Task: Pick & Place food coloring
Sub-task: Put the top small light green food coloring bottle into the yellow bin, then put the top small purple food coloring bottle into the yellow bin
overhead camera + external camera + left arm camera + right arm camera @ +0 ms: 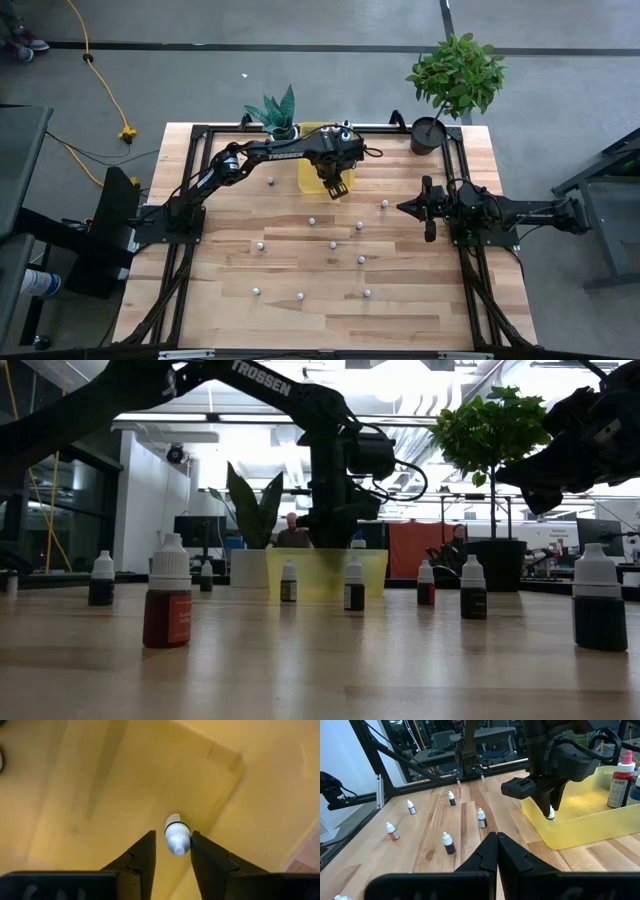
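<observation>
The left gripper [337, 188] hung over the yellow tray [312, 178], which sat at the far edge of the table [420, 300], toward twelve o'clock in the overhead view. Seen from the left wrist, a small white-capped bottle [177, 836] sat between the two dark fingers [143, 854], cap toward the camera, with the tray floor beneath it; the fingers stood slightly apart on either side of the cap, and whether they pressed it could not be told. The right wrist view showed the same bottle [551, 813] at the fingertips, just above the tray's near wall [570, 827], with a red-bodied bottle [621, 780] standing inside the tray. The right gripper [420, 208] hung still at about three o'clock above the table, well apart from the tray, its fingers [487, 852] pressed together with nothing between them. The remaining food coloring bottles [333, 244] stood scattered over the table's middle and near half, from roughly five to eight o'clock of the tray, all upright and apart from one another. In the low view a red bottle [168, 593] stood nearest at left and a dark one [600, 600] at right. A potted plant [455, 80] stood at the far right corner and a smaller one [277, 112] beside the tray.
</observation>
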Robot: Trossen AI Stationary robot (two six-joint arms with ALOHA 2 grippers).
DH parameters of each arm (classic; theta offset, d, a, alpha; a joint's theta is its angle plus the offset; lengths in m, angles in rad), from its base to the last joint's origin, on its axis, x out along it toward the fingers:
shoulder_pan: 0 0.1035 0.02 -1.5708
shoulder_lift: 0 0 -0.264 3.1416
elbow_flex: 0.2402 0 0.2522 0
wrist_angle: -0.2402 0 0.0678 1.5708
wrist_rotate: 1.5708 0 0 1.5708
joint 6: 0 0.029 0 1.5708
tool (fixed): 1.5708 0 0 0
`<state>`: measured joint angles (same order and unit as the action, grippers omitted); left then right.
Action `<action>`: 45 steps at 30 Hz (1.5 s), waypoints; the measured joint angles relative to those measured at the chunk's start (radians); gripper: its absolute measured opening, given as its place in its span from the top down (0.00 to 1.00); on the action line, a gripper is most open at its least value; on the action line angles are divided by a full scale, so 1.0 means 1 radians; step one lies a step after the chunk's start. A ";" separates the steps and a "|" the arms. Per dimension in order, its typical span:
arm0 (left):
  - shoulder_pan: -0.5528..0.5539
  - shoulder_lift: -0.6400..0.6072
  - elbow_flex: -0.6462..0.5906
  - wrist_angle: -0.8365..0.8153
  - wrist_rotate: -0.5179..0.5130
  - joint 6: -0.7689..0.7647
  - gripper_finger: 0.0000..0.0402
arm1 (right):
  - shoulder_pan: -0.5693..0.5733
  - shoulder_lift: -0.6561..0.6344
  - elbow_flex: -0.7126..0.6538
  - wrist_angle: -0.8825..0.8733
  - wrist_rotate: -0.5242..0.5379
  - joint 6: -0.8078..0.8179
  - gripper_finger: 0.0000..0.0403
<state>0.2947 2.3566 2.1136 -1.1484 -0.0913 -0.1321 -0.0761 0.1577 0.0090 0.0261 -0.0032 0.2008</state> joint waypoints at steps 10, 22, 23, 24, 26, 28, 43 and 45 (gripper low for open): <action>0.002 -0.005 0.000 0.000 -0.006 0.006 0.50 | 0.000 0.000 0.000 0.000 0.000 0.000 1.00; 0.007 -0.008 0.187 -0.111 0.000 0.036 0.42 | 0.000 0.000 0.000 0.000 0.000 0.000 1.00; 0.007 -0.008 0.212 -0.125 0.000 0.047 0.42 | 0.000 0.000 0.000 0.000 0.000 0.000 1.00; 0.007 -0.008 0.234 -0.138 0.000 0.056 0.42 | 0.000 0.000 0.000 0.000 0.000 0.000 1.00; 0.007 -0.010 0.243 -0.122 0.000 0.072 0.42 | 0.000 0.000 0.000 0.000 0.000 0.000 1.00; 0.006 -0.011 0.243 -0.107 0.016 0.076 0.42 | 0.000 0.000 0.000 0.000 0.000 0.000 1.00; -0.102 0.014 0.241 0.138 0.137 0.301 0.42 | 0.000 -0.001 0.000 0.000 0.000 0.000 1.00; -0.115 0.038 0.241 0.194 0.141 0.346 0.42 | 0.000 -0.001 0.000 0.000 0.000 0.000 1.00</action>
<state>0.1798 2.3949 2.3547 -0.9544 0.0501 0.2134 -0.0759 0.1570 0.0093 0.0265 -0.0029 0.2007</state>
